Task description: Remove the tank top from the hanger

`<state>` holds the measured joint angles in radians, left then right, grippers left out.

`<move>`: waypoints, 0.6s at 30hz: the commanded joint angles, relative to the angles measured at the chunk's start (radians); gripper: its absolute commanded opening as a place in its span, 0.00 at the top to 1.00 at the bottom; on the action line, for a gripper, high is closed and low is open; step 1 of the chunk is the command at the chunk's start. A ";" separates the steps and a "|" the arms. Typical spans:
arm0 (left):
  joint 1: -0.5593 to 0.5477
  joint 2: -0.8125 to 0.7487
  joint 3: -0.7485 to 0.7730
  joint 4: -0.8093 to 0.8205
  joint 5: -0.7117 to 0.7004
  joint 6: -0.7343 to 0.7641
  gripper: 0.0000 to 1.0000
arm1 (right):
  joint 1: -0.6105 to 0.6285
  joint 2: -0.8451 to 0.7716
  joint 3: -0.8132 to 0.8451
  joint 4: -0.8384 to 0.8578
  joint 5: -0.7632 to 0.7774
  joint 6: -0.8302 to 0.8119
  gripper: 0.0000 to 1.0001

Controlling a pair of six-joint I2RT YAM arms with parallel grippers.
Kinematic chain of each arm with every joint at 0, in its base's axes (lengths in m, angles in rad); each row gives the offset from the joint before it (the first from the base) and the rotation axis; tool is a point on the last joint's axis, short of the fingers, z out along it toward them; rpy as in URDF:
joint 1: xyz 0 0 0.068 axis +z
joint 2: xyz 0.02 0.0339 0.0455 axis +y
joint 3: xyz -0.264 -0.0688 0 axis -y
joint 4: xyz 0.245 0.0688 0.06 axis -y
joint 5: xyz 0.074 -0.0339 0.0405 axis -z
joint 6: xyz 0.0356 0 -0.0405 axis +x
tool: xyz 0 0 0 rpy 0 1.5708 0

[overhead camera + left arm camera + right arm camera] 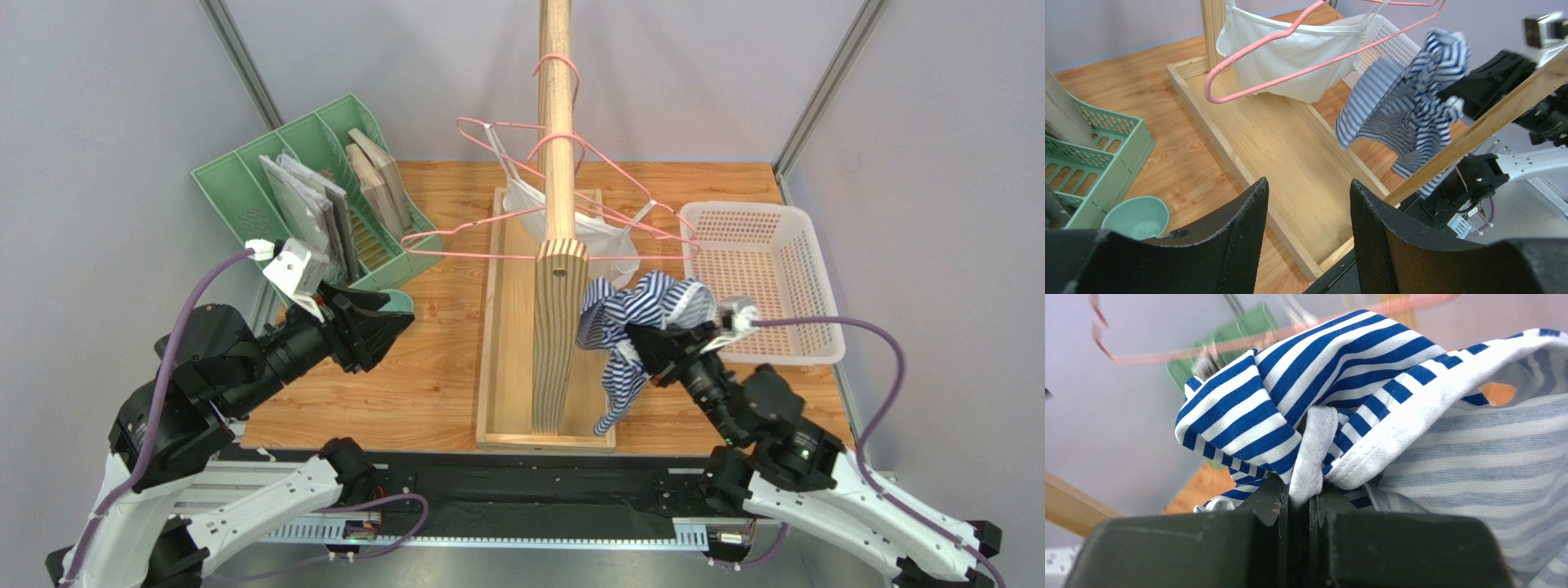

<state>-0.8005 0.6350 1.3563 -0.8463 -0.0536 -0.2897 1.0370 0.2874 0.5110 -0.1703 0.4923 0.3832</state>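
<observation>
A blue-and-white striped tank top [632, 321] hangs bunched from my right gripper [662, 346], just right of the wooden rack post. In the right wrist view the jaws [1310, 496] are shut on a white-edged fold of it [1321, 386]. In the left wrist view the top [1413, 104] hangs apart from the pink hanger [1339, 56]. The hanger behind it carries a white garment [1290, 61], also seen from above [589, 233]. My left gripper [386, 321] is open and empty, left of the rack, its jaws [1309, 182] half open.
A wooden rack stands mid-table, with a base tray [509, 368] and a pole [558, 123]. A green file organizer [307, 196] stands at the back left. A teal bowl [1137, 217] lies below my left gripper. A white basket [761, 211] sits at the right.
</observation>
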 commanded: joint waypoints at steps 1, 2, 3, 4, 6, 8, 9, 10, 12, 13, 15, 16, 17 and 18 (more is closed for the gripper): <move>0.003 0.009 -0.014 0.021 0.012 -0.022 0.43 | -0.002 -0.080 0.079 0.202 0.141 -0.202 1.00; 0.003 0.006 -0.020 0.021 0.011 -0.023 0.43 | -0.002 -0.097 0.087 0.222 0.167 -0.261 1.00; 0.003 0.008 -0.020 0.023 0.009 -0.023 0.43 | -0.003 -0.103 0.095 0.233 0.190 -0.297 1.00; 0.004 0.008 -0.023 0.021 0.008 -0.025 0.43 | -0.003 -0.108 0.098 0.251 0.234 -0.331 1.00; 0.003 0.009 -0.028 0.023 0.005 -0.023 0.43 | -0.002 -0.120 0.093 0.336 0.267 -0.461 1.00; 0.004 0.012 -0.031 0.029 0.005 -0.025 0.43 | -0.002 -0.116 0.096 0.447 0.336 -0.547 1.00; 0.003 0.017 -0.031 0.030 0.008 -0.025 0.43 | -0.003 -0.096 0.098 0.498 0.382 -0.622 1.00; 0.003 0.022 -0.031 0.032 0.006 -0.023 0.44 | -0.003 -0.081 0.103 0.553 0.487 -0.676 1.00; 0.003 0.032 -0.031 0.038 0.014 -0.025 0.44 | -0.006 -0.024 0.112 0.759 0.586 -0.853 1.00; 0.003 0.034 -0.032 0.041 0.017 -0.026 0.44 | -0.014 0.008 0.112 0.838 0.592 -0.916 1.00; 0.003 0.043 -0.039 0.052 0.024 -0.026 0.44 | -0.086 0.149 0.141 1.064 0.610 -1.098 1.00; 0.003 0.043 -0.040 0.055 0.026 -0.026 0.44 | -0.135 0.206 0.167 1.109 0.626 -1.116 1.00; 0.003 0.046 -0.045 0.059 0.028 -0.026 0.44 | -0.272 0.261 0.208 1.061 0.634 -1.094 1.00; 0.003 0.048 -0.046 0.059 0.031 -0.028 0.44 | -0.352 0.368 0.315 0.945 0.629 -1.033 1.00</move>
<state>-0.8005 0.6640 1.3231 -0.8242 -0.0456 -0.3023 0.9237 0.4099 0.6350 0.6388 1.0317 -0.4850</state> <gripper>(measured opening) 0.563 0.045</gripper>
